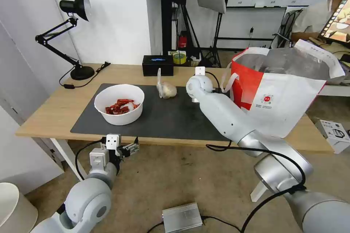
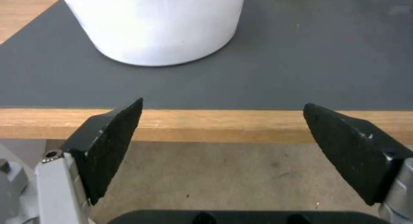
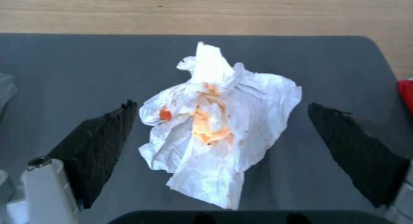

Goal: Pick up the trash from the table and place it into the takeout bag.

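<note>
A pale room with white walls frames the long light-wood counter [image 1: 54, 105], a concrete floor beneath it. Across the counter spreads the dark grey mat [image 1: 164, 120]. At the counter's right end stands the takeout bag [image 1: 277, 98], mouth open, foil lining showing. A black desk lamp [image 1: 74, 36] sits on the back left corner, the black tissue box [image 1: 157, 65] at the back edge. On the mat: the white bowl [image 1: 119, 103] with red scraps, then the small knotted bag [image 1: 166, 88]. The right pincer [image 3: 221, 133] hangs spread wide over the stained crumpled tissue [image 3: 219, 127] on the mat. The left pincer [image 2: 221, 127] waits wide open just off the counter's front edge, near the bowl.
</note>
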{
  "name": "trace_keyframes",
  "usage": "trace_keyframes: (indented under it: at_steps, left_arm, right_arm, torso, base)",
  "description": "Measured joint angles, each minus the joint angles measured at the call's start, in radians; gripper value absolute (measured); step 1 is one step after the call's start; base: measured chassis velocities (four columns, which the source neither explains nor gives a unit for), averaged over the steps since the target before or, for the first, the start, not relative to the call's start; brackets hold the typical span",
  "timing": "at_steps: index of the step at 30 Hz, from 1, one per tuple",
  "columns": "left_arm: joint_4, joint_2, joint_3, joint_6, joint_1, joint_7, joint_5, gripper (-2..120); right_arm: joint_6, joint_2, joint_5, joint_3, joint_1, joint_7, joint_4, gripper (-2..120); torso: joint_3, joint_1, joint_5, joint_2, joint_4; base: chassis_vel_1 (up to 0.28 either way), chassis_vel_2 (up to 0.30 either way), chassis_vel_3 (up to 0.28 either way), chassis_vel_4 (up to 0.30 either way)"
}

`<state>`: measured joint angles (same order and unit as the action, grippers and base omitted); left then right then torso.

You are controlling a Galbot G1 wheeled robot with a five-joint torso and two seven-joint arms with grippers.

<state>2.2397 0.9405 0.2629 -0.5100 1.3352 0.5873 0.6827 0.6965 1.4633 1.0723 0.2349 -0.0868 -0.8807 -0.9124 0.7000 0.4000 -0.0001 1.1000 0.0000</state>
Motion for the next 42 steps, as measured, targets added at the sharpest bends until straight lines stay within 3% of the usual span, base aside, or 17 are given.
trace_keyframes:
  at_steps: [22, 30, 32, 36, 37, 42]
  left_arm:
    - [0.005, 0.004, -0.004, 0.001, 0.010, -0.001, -0.008, 100]
    - [0.006, 0.006, -0.005, 0.002, 0.012, -0.001, -0.010, 100]
    - [0.009, 0.006, -0.004, 0.003, 0.013, -0.002, -0.010, 100]
    - [0.010, 0.006, -0.004, 0.004, 0.013, -0.001, -0.010, 100]
    - [0.011, 0.005, -0.003, 0.005, 0.013, -0.001, -0.010, 100]
    - [0.011, 0.005, -0.003, 0.005, 0.009, -0.001, -0.010, 100]
  right_arm:
    - [-0.024, 0.043, -0.031, -0.040, 0.007, 0.059, 0.109, 100]
    - [-0.030, 0.050, -0.035, -0.047, 0.004, 0.070, 0.119, 75]
    - [-0.032, 0.051, -0.035, -0.050, 0.000, 0.072, 0.119, 64]
    - [-0.033, 0.051, -0.035, -0.052, -0.002, 0.073, 0.120, 55]
    - [-0.034, 0.051, -0.035, -0.056, -0.003, 0.073, 0.124, 45]
    - [-0.035, 0.049, -0.035, -0.061, -0.007, 0.073, 0.126, 30]
  torso:
    - [0.000, 0.000, 0.0000, 0.000, 0.0000]
    - [0.000, 0.000, 0.0000, 0.000, 0.0002]
    - [0.000, 0.000, 0.0001, 0.000, 0.0005]
    - [0.000, 0.000, 0.0002, 0.000, 0.0008]
    - [0.000, 0.000, 0.0002, 0.000, 0.0010]
    - [0.000, 0.000, 0.0001, 0.000, 0.0006]
  base:
    - [0.000, 0.000, 0.000, 0.000]
    - [0.000, 0.000, 0.000, 0.000]
    - [0.000, 0.000, 0.000, 0.000]
    - [0.000, 0.000, 0.000, 0.000]
    - [0.000, 0.000, 0.000, 0.000]
    - [0.000, 0.000, 0.000, 0.000]
